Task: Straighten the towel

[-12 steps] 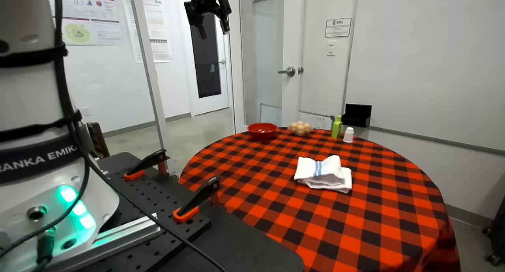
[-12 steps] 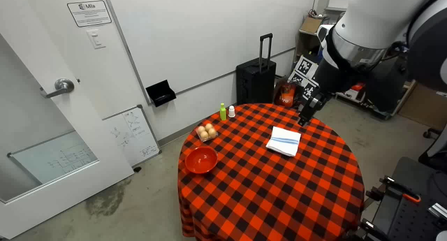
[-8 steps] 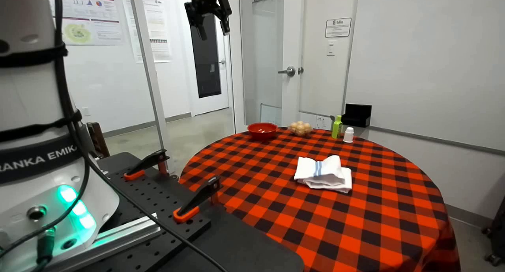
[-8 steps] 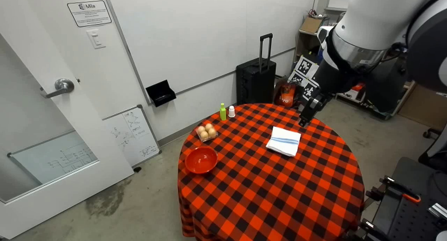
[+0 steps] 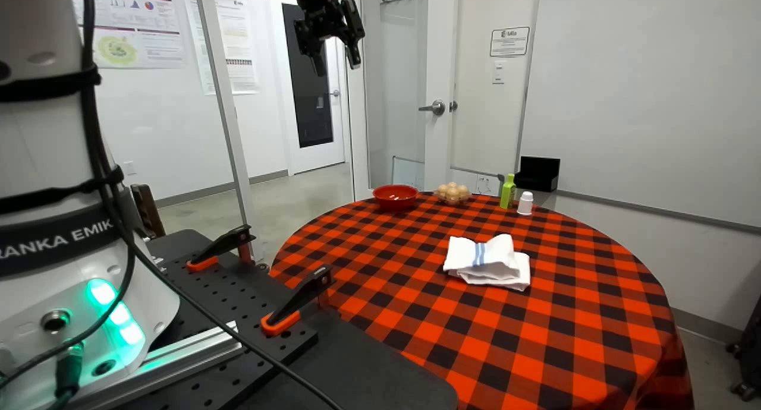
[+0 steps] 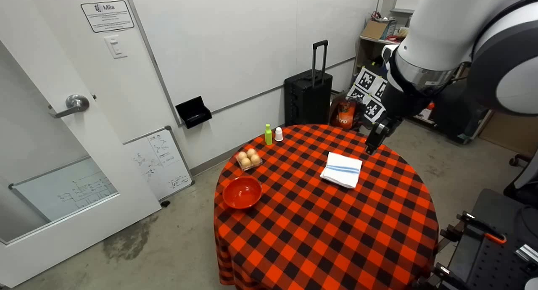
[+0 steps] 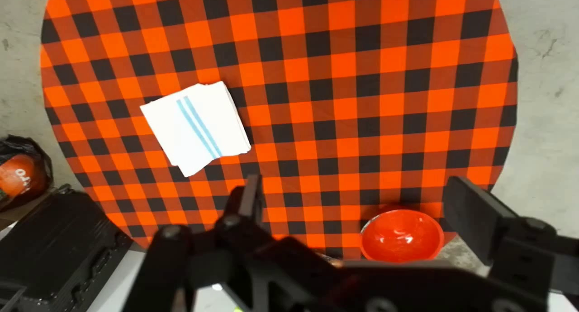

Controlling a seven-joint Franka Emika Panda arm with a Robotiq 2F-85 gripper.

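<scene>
The white towel with blue stripes lies folded in a loose stack on the checkered table; it shows in both exterior views point(image 5: 486, 261) point(image 6: 341, 170). In an exterior view its top layer is skewed and bulges above the layer beneath. In the wrist view the towel point(image 7: 194, 126) sits left of the jaws, with its layers' edges out of line. My gripper point(image 5: 337, 67) is high above the table, apart from the towel. It also shows in an exterior view point(image 6: 370, 150). In the wrist view the gripper point(image 7: 354, 181) has its fingers wide apart with nothing between them.
A red bowl point(image 6: 242, 192), a clear pack of eggs point(image 6: 249, 159), a green bottle point(image 6: 268, 135) and a white bottle point(image 6: 278, 134) stand near the table's edge. The round table point(image 6: 319, 239) has a red and black checkered cloth. Clamps point(image 5: 297, 300) sit on the robot's mount.
My gripper has moved down and to the right in an exterior view, and the arm has shifted with it. The towel and the other objects have not moved.
</scene>
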